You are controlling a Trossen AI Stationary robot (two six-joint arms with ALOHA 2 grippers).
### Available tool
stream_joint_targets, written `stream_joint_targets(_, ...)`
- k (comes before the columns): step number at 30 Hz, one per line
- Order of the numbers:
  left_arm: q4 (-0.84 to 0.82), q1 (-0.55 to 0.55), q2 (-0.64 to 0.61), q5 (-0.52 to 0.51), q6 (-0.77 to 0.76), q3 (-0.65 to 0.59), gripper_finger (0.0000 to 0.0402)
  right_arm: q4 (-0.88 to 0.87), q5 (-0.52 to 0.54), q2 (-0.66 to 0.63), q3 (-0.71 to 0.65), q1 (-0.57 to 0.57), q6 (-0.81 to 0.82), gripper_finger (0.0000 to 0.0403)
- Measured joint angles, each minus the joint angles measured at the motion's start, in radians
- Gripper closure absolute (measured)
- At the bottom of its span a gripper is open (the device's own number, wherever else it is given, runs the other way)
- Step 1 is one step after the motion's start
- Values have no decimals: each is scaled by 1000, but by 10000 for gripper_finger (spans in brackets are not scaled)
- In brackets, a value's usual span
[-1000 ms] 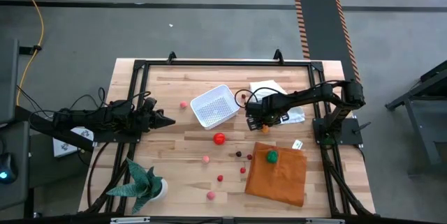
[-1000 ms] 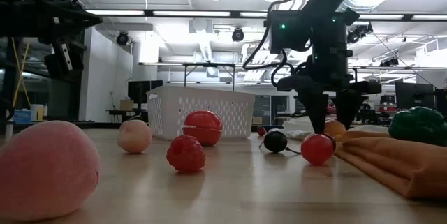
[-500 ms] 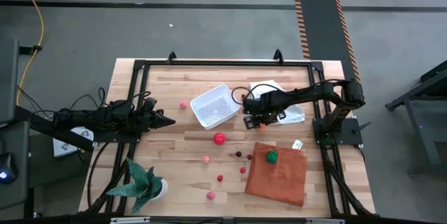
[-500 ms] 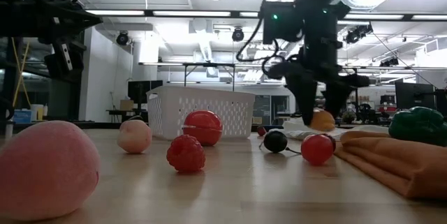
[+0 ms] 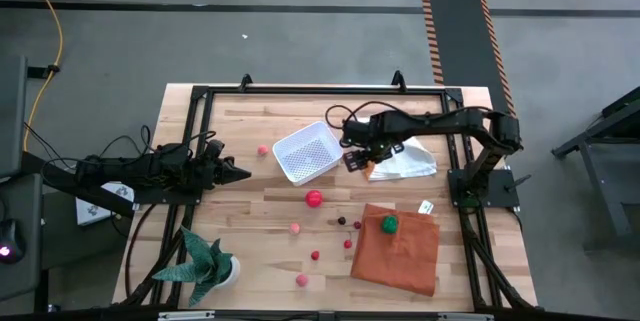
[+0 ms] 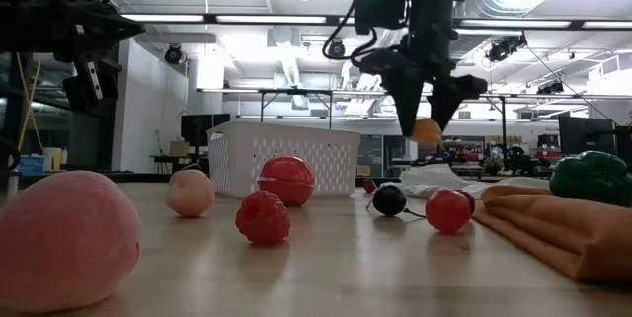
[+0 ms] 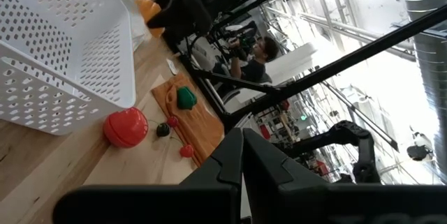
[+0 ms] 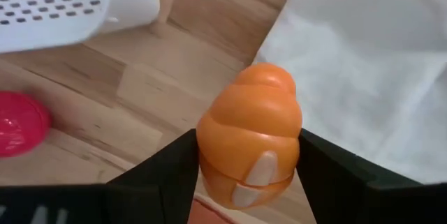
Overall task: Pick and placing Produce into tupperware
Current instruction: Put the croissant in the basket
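High view: the right tool [image 5: 353, 153] hangs just beside the white tub [image 5: 306, 151]; the left tool [image 5: 238, 173] waits well apart from it.

Right wrist view: the right tool grips 1 orange toy [image 8: 249, 135].

Left wrist view: the left tool's fingers sit closed.

Carrying step; next, move over the tub and release.

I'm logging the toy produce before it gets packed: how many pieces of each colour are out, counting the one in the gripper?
Red pieces: 4
Pink pieces: 3
Black piece: 1
Green piece, on the orange cloth: 1
Orange piece, held by the right gripper: 1
Total: 10
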Motion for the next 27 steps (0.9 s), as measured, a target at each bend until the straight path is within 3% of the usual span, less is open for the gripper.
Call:
stream_joint_targets(10,0,0,0,0,0,0,401,-113,39,0,152,-14,-84,192)
stream_joint_targets(27,0,0,0,0,0,0,401,-156,53,-1,377,-22,-185,192)
